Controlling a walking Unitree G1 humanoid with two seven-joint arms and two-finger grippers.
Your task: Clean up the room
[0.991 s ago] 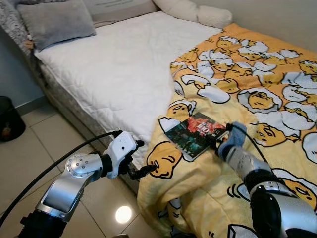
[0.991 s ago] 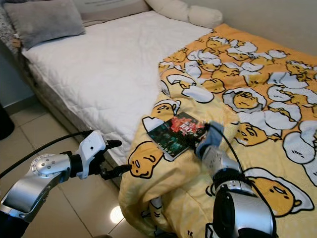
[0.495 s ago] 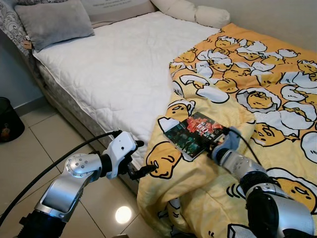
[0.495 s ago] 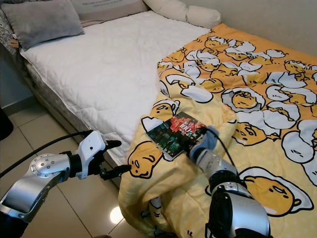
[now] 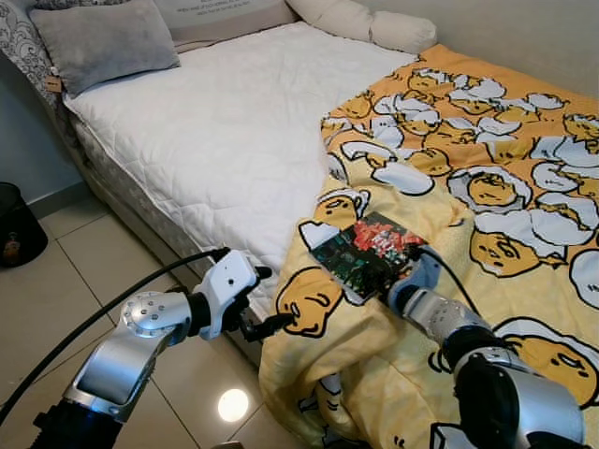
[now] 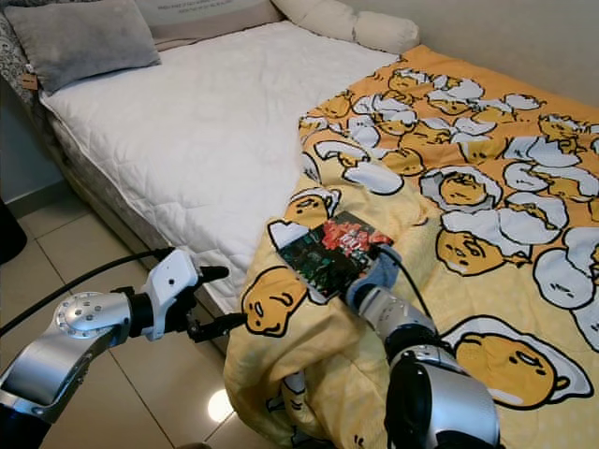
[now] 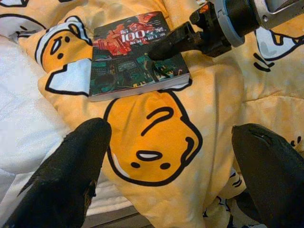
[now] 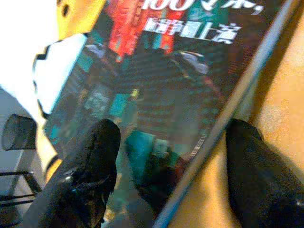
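Observation:
A dark book [image 5: 363,253] with a red and teal cover lies flat on the yellow egg-print blanket [image 5: 505,159], near the blanket's folded edge. My right gripper [image 5: 393,278] is at the book's near right corner and stands open. In the right wrist view one finger [image 8: 88,166] rests over the cover and the other [image 8: 259,173] is on the blanket beside the book's edge. My left gripper [image 5: 265,300] is open and hangs off the bed's side, level with the drooping blanket. In the left wrist view, the book [image 7: 133,57] is ahead of it.
The bare white mattress [image 5: 225,131] takes up the bed's left half, with a grey pillow [image 5: 103,37] and a white pillow [image 5: 370,21] at its head. A black bin [image 5: 17,224] stands on the tiled floor [image 5: 65,281] at the left.
My right gripper has slid left along the blanket onto the book's corner, one finger now over the cover. The left arm has hardly moved.

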